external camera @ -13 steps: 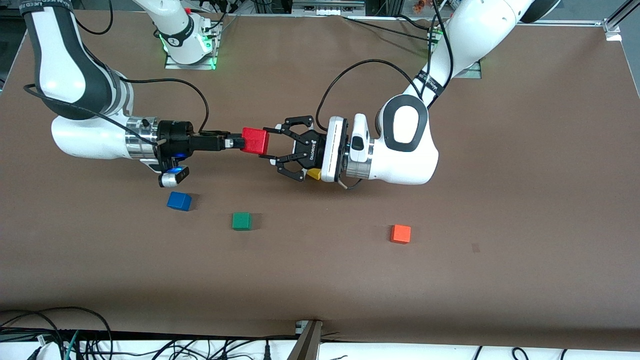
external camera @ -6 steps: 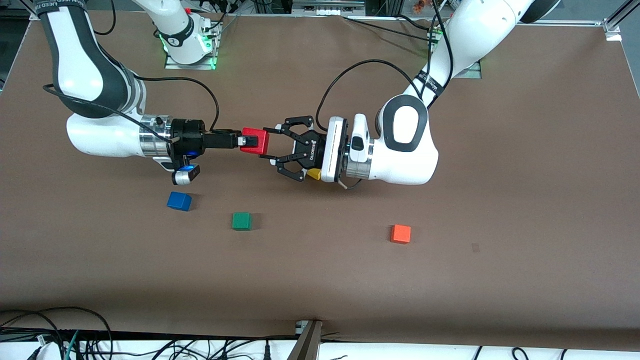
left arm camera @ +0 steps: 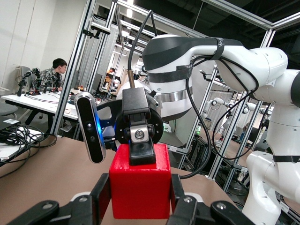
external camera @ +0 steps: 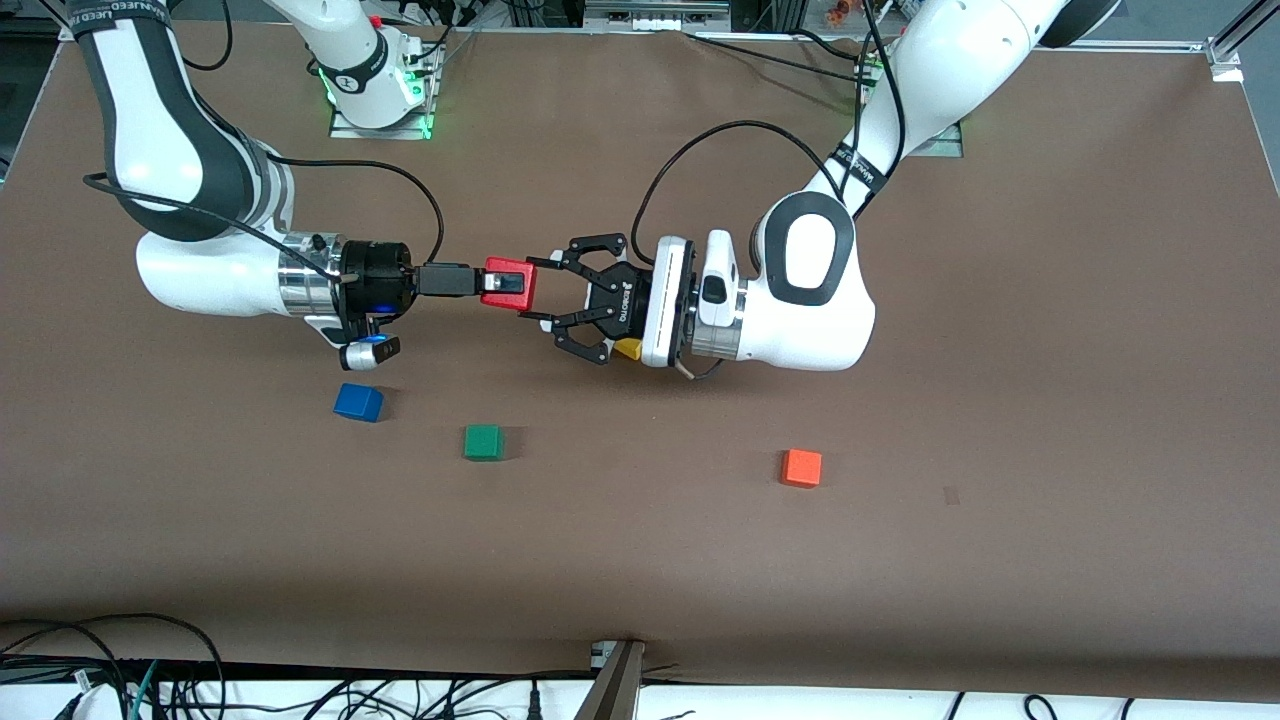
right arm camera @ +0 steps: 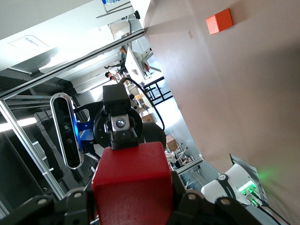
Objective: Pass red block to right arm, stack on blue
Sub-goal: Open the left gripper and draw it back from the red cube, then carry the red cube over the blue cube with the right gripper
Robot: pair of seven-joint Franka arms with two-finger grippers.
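The red block (external camera: pixel 525 292) hangs above the middle of the table, gripped from one end. My left gripper (external camera: pixel 528 287), a black linkage claw, is shut on it, with both jaws pressed against the block's sides (left arm camera: pixel 140 192). My right gripper (external camera: pixel 503 283) reaches in from the right arm's end. It is closing on the same block, and one slim finger (left arm camera: pixel 142 152) lies flat on its upper face. The red block (right arm camera: pixel 133 187) fills the bottom of the right wrist view. The blue cube (external camera: pixel 358 402) lies on the table nearer the front camera than the right wrist.
A green cube (external camera: pixel 483 441) lies beside the blue one, toward the left arm's end. An orange cube (external camera: pixel 801 467) (right arm camera: pixel 219 21) lies farther toward that end. A yellow cube (external camera: pixel 628 348) shows partly under the left wrist. Cables run along the table's front edge.
My right gripper slid forward over the red block and its fingers began closing on it. The left gripper and the block stayed in place.
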